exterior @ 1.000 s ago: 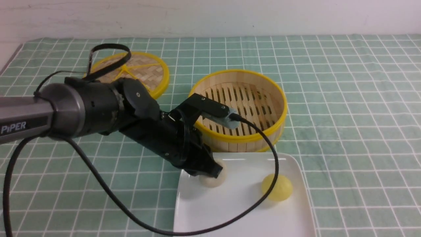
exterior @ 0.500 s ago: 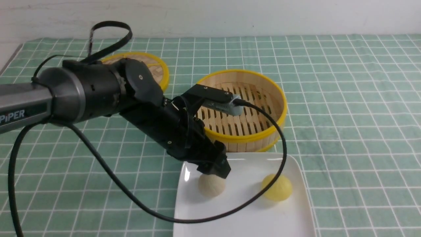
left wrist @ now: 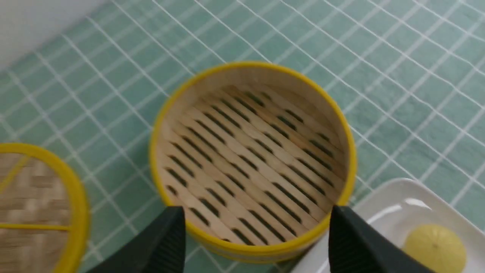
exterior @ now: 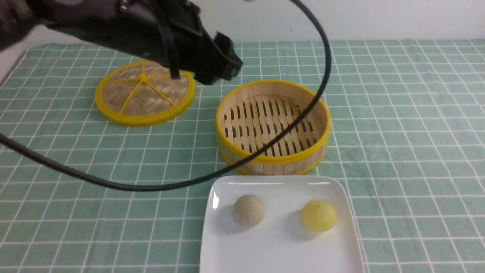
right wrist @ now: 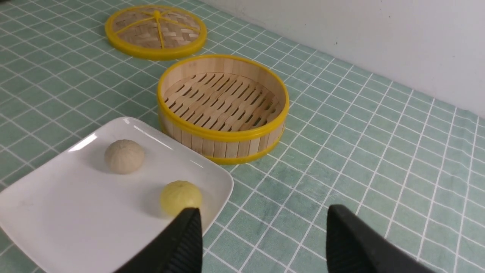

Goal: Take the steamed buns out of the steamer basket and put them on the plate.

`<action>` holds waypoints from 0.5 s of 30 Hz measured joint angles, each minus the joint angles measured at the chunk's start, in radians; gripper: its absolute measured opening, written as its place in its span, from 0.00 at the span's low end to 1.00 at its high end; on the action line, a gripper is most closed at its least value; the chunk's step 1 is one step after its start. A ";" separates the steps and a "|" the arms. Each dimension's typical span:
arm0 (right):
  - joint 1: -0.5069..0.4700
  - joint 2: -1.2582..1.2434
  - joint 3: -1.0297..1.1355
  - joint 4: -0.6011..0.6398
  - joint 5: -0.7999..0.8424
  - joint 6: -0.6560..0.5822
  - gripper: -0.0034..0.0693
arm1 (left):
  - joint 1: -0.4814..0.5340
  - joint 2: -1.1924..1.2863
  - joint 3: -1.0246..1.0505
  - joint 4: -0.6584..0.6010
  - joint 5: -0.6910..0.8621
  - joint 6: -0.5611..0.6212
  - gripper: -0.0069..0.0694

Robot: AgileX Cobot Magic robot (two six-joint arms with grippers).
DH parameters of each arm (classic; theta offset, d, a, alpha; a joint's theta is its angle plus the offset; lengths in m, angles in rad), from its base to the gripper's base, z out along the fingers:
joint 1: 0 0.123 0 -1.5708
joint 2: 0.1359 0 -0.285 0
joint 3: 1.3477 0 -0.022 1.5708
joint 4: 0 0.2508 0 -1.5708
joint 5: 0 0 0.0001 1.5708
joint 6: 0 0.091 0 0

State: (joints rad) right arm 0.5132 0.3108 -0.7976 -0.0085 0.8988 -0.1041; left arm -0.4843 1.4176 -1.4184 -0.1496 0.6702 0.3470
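Note:
The pale beige-grey bun and the yellow bun sit apart on the white square plate near the front edge. The steamer basket stands empty just behind the plate. My left gripper is raised high above the table, left of the basket, open and empty; in the left wrist view it hangs over the basket with the yellow bun at the corner. My right gripper is open and empty, seen only in its wrist view, beside the plate.
The flat woven lid with yellow rim and spokes lies at the back left. A black cable loops from the left arm across the basket's front. A green checked cloth covers the table; a white wall stands behind.
My left gripper let go of the pale bun on the plate, then rose and pulled back to the upper left. The pale bun stays on the plate.

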 joint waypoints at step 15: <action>0.000 0.000 0.000 -0.087 -0.110 0.000 0.66 | 0.000 -0.310 0.027 0.590 0.197 -0.510 0.73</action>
State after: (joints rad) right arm 0.5132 0.3108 -0.7976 -0.0958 0.7885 -0.1041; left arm -0.4843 1.1076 -1.3910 0.4408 0.8674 -0.1634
